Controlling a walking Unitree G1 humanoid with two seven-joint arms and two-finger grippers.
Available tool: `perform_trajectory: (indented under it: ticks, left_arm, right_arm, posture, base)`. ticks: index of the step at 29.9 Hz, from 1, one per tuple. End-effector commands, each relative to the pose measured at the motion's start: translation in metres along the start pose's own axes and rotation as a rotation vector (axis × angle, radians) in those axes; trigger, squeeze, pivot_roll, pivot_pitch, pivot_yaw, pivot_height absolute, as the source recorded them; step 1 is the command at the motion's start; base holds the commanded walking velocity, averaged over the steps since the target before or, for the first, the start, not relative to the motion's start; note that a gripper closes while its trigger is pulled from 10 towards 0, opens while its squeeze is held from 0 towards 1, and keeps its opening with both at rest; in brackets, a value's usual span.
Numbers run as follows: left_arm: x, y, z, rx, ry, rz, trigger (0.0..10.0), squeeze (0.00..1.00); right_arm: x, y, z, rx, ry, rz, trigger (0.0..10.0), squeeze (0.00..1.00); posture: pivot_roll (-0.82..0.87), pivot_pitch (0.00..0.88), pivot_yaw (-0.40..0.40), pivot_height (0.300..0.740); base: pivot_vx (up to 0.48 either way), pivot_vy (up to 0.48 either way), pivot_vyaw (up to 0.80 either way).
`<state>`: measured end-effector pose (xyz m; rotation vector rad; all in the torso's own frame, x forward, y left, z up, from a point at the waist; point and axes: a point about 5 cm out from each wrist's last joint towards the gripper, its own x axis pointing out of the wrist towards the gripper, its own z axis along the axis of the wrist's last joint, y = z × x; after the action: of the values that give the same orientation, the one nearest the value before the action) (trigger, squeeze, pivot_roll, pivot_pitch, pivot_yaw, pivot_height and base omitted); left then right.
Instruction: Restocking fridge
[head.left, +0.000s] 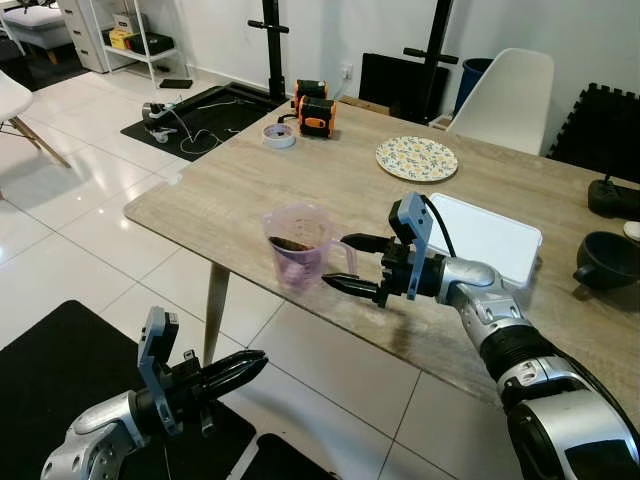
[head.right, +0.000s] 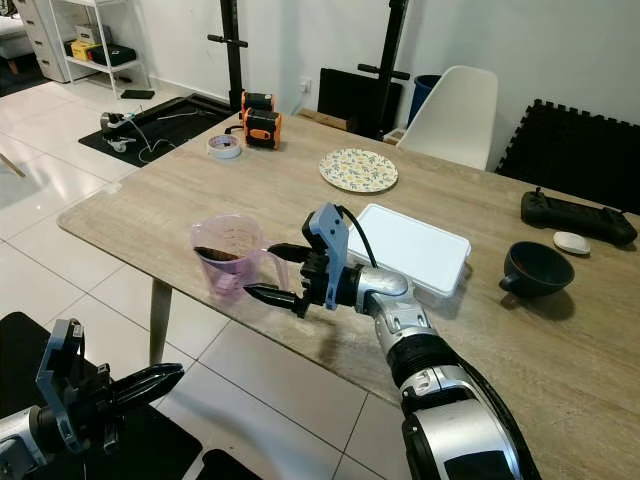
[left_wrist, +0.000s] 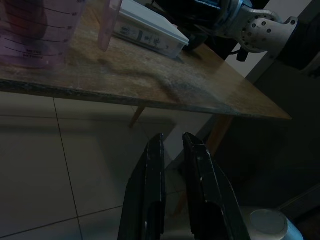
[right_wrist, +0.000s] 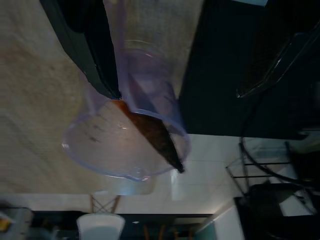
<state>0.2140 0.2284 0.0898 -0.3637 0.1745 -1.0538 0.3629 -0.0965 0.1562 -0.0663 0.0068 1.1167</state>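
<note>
1. Measuring jug (head.left: 298, 246), translucent purple with a dark brown object leaning inside, stands near the table (head.left: 230, 185) edge; the right gripper (head.left: 352, 264) has its jaws spread around the handle, not clamped.
2. Right eye view: a nudge could tip it.
3. Left gripper (left_wrist: 172, 150): jaws nearly together, empty, out past the table's near edge.
4. Right wrist view: a loose grasp risks spilling.

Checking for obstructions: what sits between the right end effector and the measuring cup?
Nothing; the right end effector brackets the measuring cup's handle in the eye views.
</note>
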Motion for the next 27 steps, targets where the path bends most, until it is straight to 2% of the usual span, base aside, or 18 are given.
perform_trajectory:
  ticks: [1,3,6,10,20,27]
  left_arm:
    - [0.004,-0.001,0.001,0.008,0.001,-0.015,10.0,0.0]
    - [0.004,-0.001,0.001,0.008,0.001,-0.015,10.0,0.0]
    - [0.004,-0.001,0.001,0.008,0.002,-0.016,10.0,0.0]
    - [0.004,-0.003,0.001,0.007,0.004,-0.023,10.0,0.0]
    - [0.0,-0.011,0.001,0.007,0.015,-0.025,10.0,0.0]
    - [-0.011,-0.019,0.004,0.017,0.021,-0.004,10.0,0.0]
  right_arm:
    - [-0.007,-0.011,0.0,-0.003,0.002,-0.113,10.0,0.0]
    - [-0.007,-0.011,0.0,-0.003,0.002,-0.113,10.0,0.0]
    - [-0.009,-0.017,0.002,0.0,0.003,-0.199,10.0,0.0]
    - [-0.005,-0.019,0.001,0.026,0.006,-0.249,10.0,0.0]
    - [0.014,-0.006,-0.006,0.064,0.036,-0.163,10.0,0.0]
    - [0.035,0.007,-0.005,0.103,0.016,-0.132,10.0,0.0]
  posture:
    - [-0.01,0.028,-0.053,0.74]
    - [-0.01,0.028,-0.053,0.74]
    - [-0.01,0.033,-0.053,0.74]
    - [0.0,0.047,-0.053,0.74]
    - [0.02,0.075,-0.067,0.74]
    - [0.06,0.103,-0.074,0.74]
  base:
    - [0.0,0.0,0.0]
    - [0.0,0.0,0.0]
    - [0.0,0.0,0.0]
    - [0.0,0.0,0.0]
    - [0.0,0.0,0.0]
    - [0.0,0.0,0.0]
